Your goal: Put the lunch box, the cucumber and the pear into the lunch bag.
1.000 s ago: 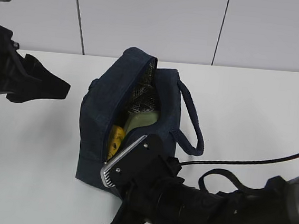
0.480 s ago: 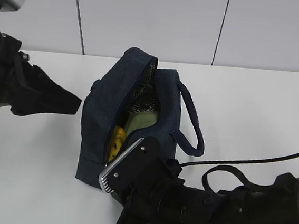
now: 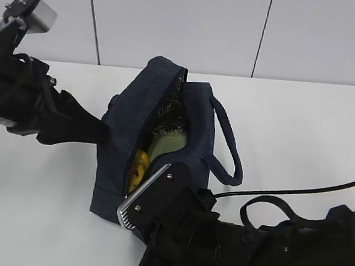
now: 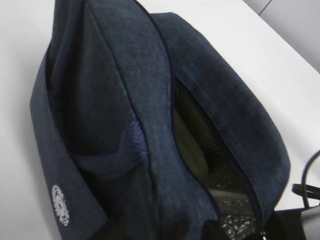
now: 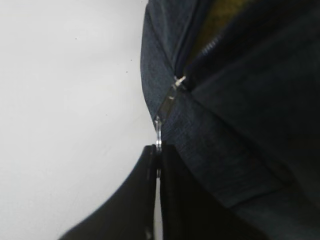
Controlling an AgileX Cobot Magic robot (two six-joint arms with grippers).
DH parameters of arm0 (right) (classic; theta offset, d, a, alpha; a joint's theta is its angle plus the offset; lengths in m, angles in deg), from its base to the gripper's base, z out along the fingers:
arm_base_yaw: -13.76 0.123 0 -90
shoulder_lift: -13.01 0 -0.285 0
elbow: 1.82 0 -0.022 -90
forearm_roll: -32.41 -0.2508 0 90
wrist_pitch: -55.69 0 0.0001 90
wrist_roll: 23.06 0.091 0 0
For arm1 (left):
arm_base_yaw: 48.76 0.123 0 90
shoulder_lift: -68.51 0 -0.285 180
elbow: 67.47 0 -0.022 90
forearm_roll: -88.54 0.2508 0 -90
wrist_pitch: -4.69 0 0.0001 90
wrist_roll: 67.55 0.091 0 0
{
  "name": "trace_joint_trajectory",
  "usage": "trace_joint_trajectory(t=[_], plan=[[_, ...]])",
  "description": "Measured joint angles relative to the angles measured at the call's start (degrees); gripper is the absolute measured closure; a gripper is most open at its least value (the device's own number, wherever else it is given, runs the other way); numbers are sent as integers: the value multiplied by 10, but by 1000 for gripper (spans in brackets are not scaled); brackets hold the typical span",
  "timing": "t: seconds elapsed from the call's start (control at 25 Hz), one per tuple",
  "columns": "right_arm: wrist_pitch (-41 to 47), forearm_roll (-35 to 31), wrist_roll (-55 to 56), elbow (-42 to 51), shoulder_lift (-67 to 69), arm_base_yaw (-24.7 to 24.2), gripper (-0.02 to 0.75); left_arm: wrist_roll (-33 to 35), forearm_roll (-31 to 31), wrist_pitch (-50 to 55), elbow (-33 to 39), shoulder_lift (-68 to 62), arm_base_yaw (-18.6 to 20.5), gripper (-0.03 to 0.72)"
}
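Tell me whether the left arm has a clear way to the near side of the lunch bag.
Probably yes. The left gripper sits right at the lunch bag flank with only bare table nearby; the right gripper, shut on the zipper pull, works lower down.

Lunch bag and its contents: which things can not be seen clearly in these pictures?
- Cucumber: in no view; the lunch bag walls may hide it.
- Pear: exterior view, only a yellow strip shows in the opening.
- Lunch box: only part of the lid shows; base hidden by the fabric.
- Left gripper: its tips are dark against the bag; blurred in the left wrist view.
- Zipper pull: right wrist view, blurred; its lower end sits inside the right gripper.
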Motion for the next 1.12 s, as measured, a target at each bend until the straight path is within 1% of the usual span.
trace_joint_trajectory(t=[0.28, 0.4, 0.44, 0.48, 0.52, 0.56, 0.64, 0.68, 0.96, 1.12], plan=[[1, 0, 0, 0, 0, 0, 738, 36, -59, -4, 0, -34, 0, 400], [1, 0, 0, 0, 0, 0, 738, 40, -70, 0, 0, -55, 0, 411], [1, 0, 0, 0, 0, 0, 738, 40, -72, 0, 0, -60, 0, 436], [1, 0, 0, 0, 0, 0, 738, 42, -72, 0, 0, -62, 0, 490], [1, 0, 0, 0, 0, 0, 738, 43, -72, 0, 0, -64, 0, 564], [1, 0, 0, 0, 0, 0, 738, 46, -72, 0, 0, -64, 0, 614], [1, 0, 0, 0, 0, 0, 738, 48, -71, 0, 0, -65, 0, 659], [1, 0, 0, 0, 0, 0, 738, 48, -71, 0, 0, -65, 0, 670], [13, 0, -1, 1, -36, 0, 738, 50, -64, 0, 0, -65, 0, 685], [40, 1, -1, 1, -78, 0, 738, 50, -63, -1, 0, -65, 0, 685]])
